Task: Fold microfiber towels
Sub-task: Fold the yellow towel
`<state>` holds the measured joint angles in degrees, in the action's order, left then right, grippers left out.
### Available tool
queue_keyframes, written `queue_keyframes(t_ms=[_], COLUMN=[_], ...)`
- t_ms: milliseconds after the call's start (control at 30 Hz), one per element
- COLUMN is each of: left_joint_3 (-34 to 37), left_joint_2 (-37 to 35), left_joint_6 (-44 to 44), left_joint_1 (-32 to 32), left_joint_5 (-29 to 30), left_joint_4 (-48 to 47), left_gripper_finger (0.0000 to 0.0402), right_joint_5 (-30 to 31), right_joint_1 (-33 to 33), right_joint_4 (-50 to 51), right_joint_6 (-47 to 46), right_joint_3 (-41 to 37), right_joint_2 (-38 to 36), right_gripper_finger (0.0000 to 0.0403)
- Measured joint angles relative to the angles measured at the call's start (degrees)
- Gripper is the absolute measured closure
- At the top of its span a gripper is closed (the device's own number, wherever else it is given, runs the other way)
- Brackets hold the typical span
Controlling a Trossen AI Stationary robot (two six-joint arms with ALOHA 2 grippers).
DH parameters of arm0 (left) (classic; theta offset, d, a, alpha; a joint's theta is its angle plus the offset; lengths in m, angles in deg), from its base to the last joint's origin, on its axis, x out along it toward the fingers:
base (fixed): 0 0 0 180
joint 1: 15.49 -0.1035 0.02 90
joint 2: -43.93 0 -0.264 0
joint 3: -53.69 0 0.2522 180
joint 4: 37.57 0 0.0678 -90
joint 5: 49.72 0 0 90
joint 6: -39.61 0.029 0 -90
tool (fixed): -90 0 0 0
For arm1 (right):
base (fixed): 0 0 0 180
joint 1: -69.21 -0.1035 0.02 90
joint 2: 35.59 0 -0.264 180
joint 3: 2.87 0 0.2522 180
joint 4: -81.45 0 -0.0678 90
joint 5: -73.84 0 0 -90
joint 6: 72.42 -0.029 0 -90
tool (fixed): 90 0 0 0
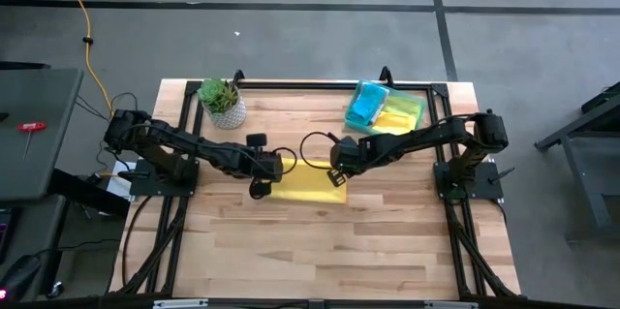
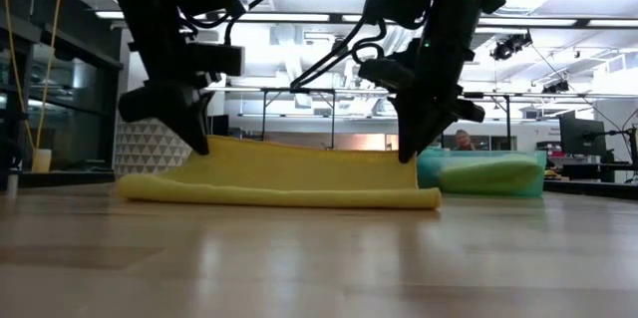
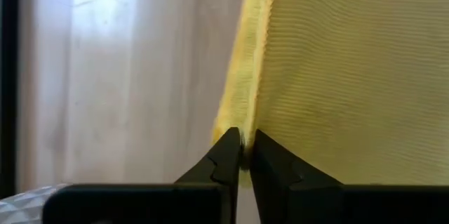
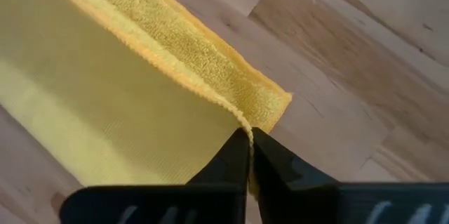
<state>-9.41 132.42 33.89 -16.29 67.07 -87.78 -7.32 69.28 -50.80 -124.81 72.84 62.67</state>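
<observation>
A yellow microfiber towel point(image 1: 312, 184) lies folded at the table's middle. Its fold point(image 2: 279, 195) is toward the near edge, and its lower layer is flat on the wood. My left gripper point(image 1: 276, 166) is shut on the upper layer's left end. My right gripper point(image 1: 336, 174) is shut on its right end. In the low view, both grippers hold the upper layer's far edge point(image 2: 299, 147) a little above the table. A teal-blue towel point(image 1: 366, 106) and lime-green and yellow cloths lie in the tray. My left gripper pinches the hemmed edge point(image 3: 243, 122) of the towel's upper layer between its two fingertips, at the left far corner. The fingers slant down from above point(image 2: 197, 139). The held edge is raised and the rest slopes down to the fold. My right gripper pinches the hemmed edge point(image 4: 238, 117) of the upper layer between its two fingertips, at the right far corner. The fingers slant down from above point(image 2: 407, 151). The lower layer's corner point(image 4: 275, 104) lies on the table beneath.
A translucent green tray point(image 1: 415, 112) with cloths stands at the far right. A small potted plant point(image 1: 222, 102) stands at the far left. Bare wood point(image 1: 320, 251) stretches toward the near edge.
</observation>
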Motion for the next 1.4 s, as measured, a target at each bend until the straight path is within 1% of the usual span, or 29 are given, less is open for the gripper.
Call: queue_keyframes(t_ms=[67, 133, 300, 400, 467, 533, 567, 633, 700, 733, 800, 900, 1033, 1100, 1200, 1267, 1400], left_joint_3=[0.0, 0.0, 0.0, -0.3, -1.3, -1.5, -1.4, -0.2, 2.1, 3.5, 6.5, 10.6, 13.8, 14.2, 13.9, 14.0, 14.0], left_joint_2=[0.0, 0.0, 0.0, -1.1, -2.1, -4.3, -5.7, -9.2, -13.2, -15.1, -18.4, -21.0, -20.5, -18.8, -15.5, -13.4, -8.4], left_joint_6=[0.9, 1.4, 1.9, 4.2, 3.9, 3.1, 3.1, 3.3, 3.3, 3.3, 3.0, 3.4, 3.6, 4.5, 5.4, 5.5, 5.5], left_joint_1=[-0.2, -0.8, -2.7, -3.6, -4.6, -5.7, -6.2, -6.8, -6.4, -5.9, -3.9, 0.4, 5.7, 7.7, 9.9, 10.7, 11.1], left_joint_5=[1.2, 1.1, -0.6, 0.7, 1.3, -0.1, -2.7, -9.7, -17.9, -21.0, -24.4, -22.9, -20.8, -20.7, -18.4, -17.0, -16.7], left_joint_4=[0.0, 0.0, -0.5, -4.9, -8.6, -11.1, -11.4, -9.9, -6.8, -4.9, -2.4, -0.7, 3.3, 6.0, 9.6, 9.9, 8.5], left_gripper_finger=[0.0369, 0.0354, 0.0312, 0.0286, 0.0269, 0.0255, 0.0249, 0.0238, 0.0232, 0.0230, 0.0230, 0.0229, 0.0229, 0.0229, 0.0229, 0.0229, 0.0229], right_joint_5=[0.1, 0.4, 2.1, 2.2, 2.5, 2.7, 2.6, 2.1, 2.0, 1.9, 1.9, 2.0, 2.2, 3.0, 2.9, 2.8, 2.5], right_joint_1=[0.2, 0.6, 1.8, 2.7, 3.0, 2.9, 2.6, 1.4, -0.2, -1.0, -2.8, -5.9, -9.1, -9.6, -9.6, -9.6, -9.6], right_joint_4=[0.0, 0.0, 0.2, 1.4, 1.9, 2.9, 3.3, 4.6, 5.8, 6.6, 8.1, 8.2, 7.3, 5.4, 2.6, 0.7, -1.4], right_joint_6=[0.2, 0.3, 1.5, 3.6, 5.8, 8.9, 10.7, 14.2, 16.4, 16.9, 17.8, 18.4, 19.0, 18.4, 16.3, 15.0, 14.3], right_joint_3=[0.0, 0.0, 0.0, 0.0, 0.0, 0.0, 0.0, 0.0, 0.0, 0.0, 0.0, 0.0, -0.2, -1.1, -3.1, -4.5, -6.2], right_joint_2=[0.0, 0.0, -0.2, -2.2, -4.2, -6.8, -7.9, -10.2, -12.1, -12.7, -13.2, -13.2, -12.4, -12.3, -12.3, -12.3, -12.3], right_gripper_finger=[0.0386, 0.0366, 0.0296, 0.0258, 0.0241, 0.0230, 0.0228, 0.0227, 0.0226, 0.0226, 0.0226, 0.0226, 0.0226, 0.0226, 0.0226, 0.0226, 0.0226])
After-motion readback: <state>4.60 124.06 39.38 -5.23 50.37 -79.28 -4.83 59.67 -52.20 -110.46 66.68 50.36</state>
